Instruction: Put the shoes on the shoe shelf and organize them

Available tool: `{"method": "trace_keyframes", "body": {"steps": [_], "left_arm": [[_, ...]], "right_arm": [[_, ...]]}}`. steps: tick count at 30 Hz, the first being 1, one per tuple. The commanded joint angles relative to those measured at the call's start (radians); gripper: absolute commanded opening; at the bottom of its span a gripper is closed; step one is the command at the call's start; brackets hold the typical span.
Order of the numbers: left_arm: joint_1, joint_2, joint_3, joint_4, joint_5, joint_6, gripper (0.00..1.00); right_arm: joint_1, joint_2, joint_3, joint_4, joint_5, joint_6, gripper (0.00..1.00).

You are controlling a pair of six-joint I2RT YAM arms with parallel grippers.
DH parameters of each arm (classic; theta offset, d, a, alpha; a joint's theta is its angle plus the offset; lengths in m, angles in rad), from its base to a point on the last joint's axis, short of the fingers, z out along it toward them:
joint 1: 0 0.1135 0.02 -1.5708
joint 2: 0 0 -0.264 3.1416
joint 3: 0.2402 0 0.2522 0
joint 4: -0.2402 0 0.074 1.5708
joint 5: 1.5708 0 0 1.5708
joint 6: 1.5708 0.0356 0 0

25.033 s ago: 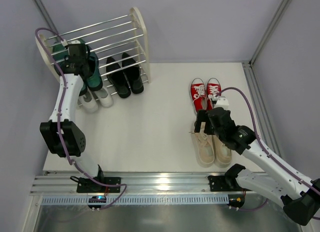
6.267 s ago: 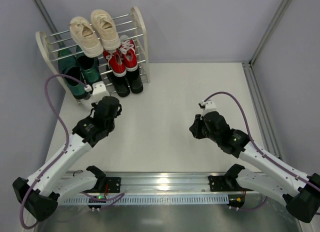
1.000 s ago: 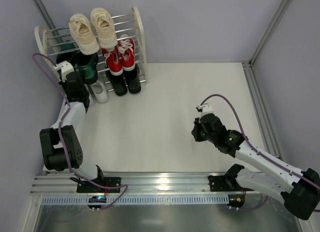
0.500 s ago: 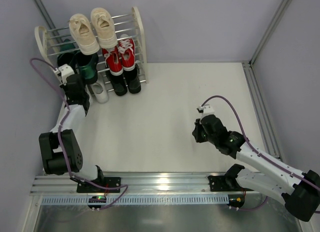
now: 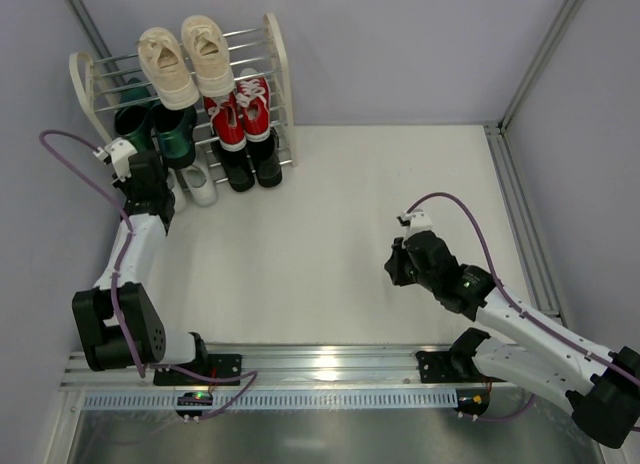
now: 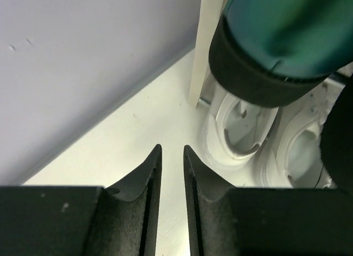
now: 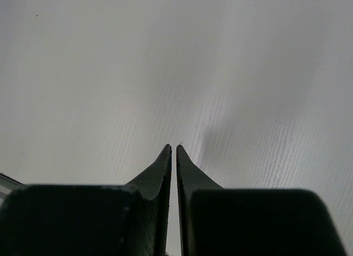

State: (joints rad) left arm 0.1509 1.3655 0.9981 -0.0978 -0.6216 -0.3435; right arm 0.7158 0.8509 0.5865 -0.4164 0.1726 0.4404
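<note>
**Left gripper nears the last white sneakers**

Left gripper [image 6: 171,156], nearly closed and empty, hovers beside the shoe shelf [image 5: 276,54], which holds five pairs. White sneakers [image 6: 242,121] sit on its lowest tier, probably needing straightening. Right gripper [image 7: 174,151] idles, pinched closed, empty.

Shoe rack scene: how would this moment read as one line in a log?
rack: beige, red, green, black, white pairs on it | white sneakers: on its lowest tier | left gripper: near them, empty | right gripper: shut, empty
</note>
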Motion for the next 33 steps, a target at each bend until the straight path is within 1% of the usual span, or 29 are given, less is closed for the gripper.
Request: {"method": "trace_keyframes", "body": {"steps": [1,4,6,8,9,10,11,12,14,15,17,19,20,21,22,23,24,25,26,27,29,33], "left_arm": [[0.001,-0.029,0.028,-0.117,0.017,-0.069,0.22],[0.001,-0.045,0.04,-0.177,0.046,-0.113,0.17],[-0.002,-0.097,0.014,-0.195,0.098,-0.144,0.15],[-0.017,-0.147,-0.015,-0.217,0.123,-0.192,0.11],[-0.028,-0.201,-0.053,-0.221,0.15,-0.204,0.09],[-0.04,-0.233,-0.07,-0.229,0.163,-0.213,0.03],[-0.075,-0.261,-0.088,-0.238,0.169,-0.225,0.0],[-0.098,-0.319,-0.116,-0.244,0.178,-0.23,0.0],[-0.141,-0.374,-0.144,-0.264,0.206,-0.245,0.0],[-0.186,-0.432,-0.156,-0.264,0.253,-0.249,0.0],[-0.243,-0.486,-0.19,-0.25,0.318,-0.249,0.0],[-0.281,-0.546,-0.202,-0.247,0.435,-0.239,0.0],[-0.322,-0.562,-0.2,-0.247,0.471,-0.239,0.0],[-0.344,-0.578,-0.199,-0.246,0.5,-0.241,0.04],[-0.364,-0.601,-0.196,-0.252,0.544,-0.252,0.16],[-0.398,-0.609,-0.178,-0.263,0.569,-0.256,0.25],[-0.408,-0.617,-0.17,-0.269,0.604,-0.265,0.48],[-0.422,-0.626,-0.158,-0.27,0.703,-0.27,0.57],[-0.428,-0.631,-0.153,-0.273,0.738,-0.275,0.67],[-0.433,-0.634,-0.15,-0.276,0.778,-0.275,0.99],[-0.442,-0.643,-0.144,-0.276,0.87,-0.269,1.0],[-0.444,-0.655,-0.124,-0.318,0.962,-0.25,1.0]], "right_arm": [[-0.003,-0.024,-0.016,0.031,-0.007,0.015,0.08],[-0.003,-0.036,-0.024,0.031,-0.005,0.02,0.08],[-0.004,-0.042,-0.028,0.034,-0.007,0.024,0.08],[-0.003,-0.044,-0.033,0.036,-0.012,0.027,0.08],[-0.003,-0.042,-0.033,0.036,-0.016,0.03,0.08],[-0.003,-0.042,-0.034,0.037,-0.018,0.032,0.08],[-0.003,-0.046,-0.034,0.036,-0.018,0.032,0.08],[-0.003,-0.046,-0.036,0.034,-0.016,0.034,0.08],[-0.003,-0.05,-0.037,0.027,-0.009,0.035,0.08],[-0.004,-0.053,-0.037,0.022,-0.004,0.037,0.08],[-0.003,-0.065,-0.034,0.01,0.011,0.041,0.08],[-0.003,-0.076,-0.021,-0.005,0.031,0.041,0.09],[-0.004,-0.085,-0.014,-0.019,0.041,0.041,0.13],[-0.003,-0.091,0.001,-0.027,0.047,0.041,0.16],[-0.004,-0.096,0.01,-0.031,0.053,0.037,0.31],[-0.003,-0.104,0.021,-0.044,0.067,0.038,0.45],[-0.003,-0.116,0.044,-0.05,0.074,0.04,0.58],[-0.003,-0.121,0.055,-0.065,0.085,0.04,0.85],[-0.003,-0.127,0.067,-0.071,0.105,0.052,0.95],[-0.003,-0.133,0.088,-0.079,0.116,0.055,1.0],[-0.004,-0.134,0.111,-0.105,0.137,0.066,1.0],[-0.003,-0.128,0.17,-0.151,0.153,0.093,1.0]]}}
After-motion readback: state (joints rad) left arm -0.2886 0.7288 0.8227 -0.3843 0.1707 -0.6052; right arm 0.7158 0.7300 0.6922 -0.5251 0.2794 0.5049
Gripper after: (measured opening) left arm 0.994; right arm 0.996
